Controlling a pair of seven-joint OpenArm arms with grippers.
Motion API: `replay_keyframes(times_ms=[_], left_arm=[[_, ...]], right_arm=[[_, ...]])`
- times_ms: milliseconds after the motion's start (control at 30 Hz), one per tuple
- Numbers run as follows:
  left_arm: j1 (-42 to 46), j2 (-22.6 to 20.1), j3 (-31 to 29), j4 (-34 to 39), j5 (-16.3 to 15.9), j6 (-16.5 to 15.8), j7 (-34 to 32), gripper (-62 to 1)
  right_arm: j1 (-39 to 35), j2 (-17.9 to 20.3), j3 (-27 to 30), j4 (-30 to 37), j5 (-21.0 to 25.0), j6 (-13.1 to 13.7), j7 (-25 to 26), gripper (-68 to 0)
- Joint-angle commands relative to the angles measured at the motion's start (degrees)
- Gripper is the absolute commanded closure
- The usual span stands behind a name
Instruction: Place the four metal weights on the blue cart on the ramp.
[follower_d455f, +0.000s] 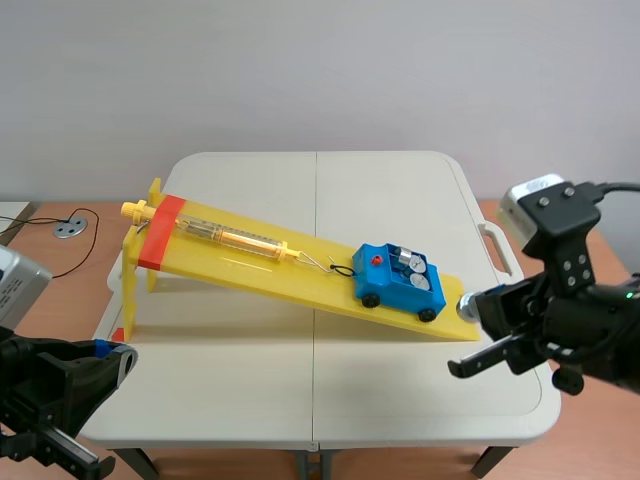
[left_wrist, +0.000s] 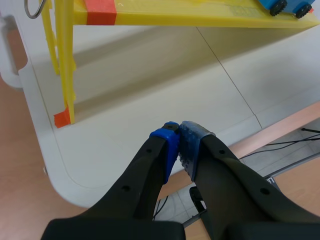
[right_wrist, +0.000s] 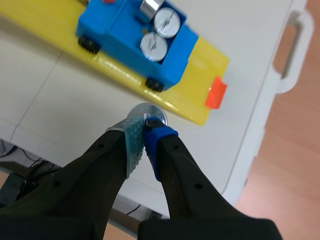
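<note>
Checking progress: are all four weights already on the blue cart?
No, the right gripper is shut on one metal weight, off the blue cart.

White folding table (follower_d455f: 250, 385) w/ yellow ramp (follower_d455f: 250, 268) standing on it, approx. across mid.

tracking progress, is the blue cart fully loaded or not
Not fully loaded: three metal weights sit in the blue cart, and the right gripper is shut on a fourth weight.

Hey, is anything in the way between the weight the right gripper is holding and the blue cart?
Nothing visible. The right gripper holds the weight beside the yellow ramp, and the blue cart sits just ahead, with three weights in it.
</note>
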Motion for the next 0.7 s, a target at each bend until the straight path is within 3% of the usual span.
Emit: replay_keyframes(times_ms=[0, 267, 667], left_arm=[[-1.9, 0.3, -0.8, 3.3, -3.0, -1.2, -5.7, -2.7], [-1.9, 0.3, -0.8, 3.3, -3.0, -1.2, -5.6, -2.7], [-1.9, 0.3, -0.8, 3.3, -3.0, -1.2, -5.5, -2.7]], right_arm=[[3.8, 2.6, 1.6, 6.2, 4.1, -0.2, 6.2, -0.7], [10.0, 1.4, 1.4, 5.3, 4.1, -4.0, 4.2, -0.7], [19.6, -3.6, -2.4, -5.1, 4.9, -4.1, 4.7, -0.7]])
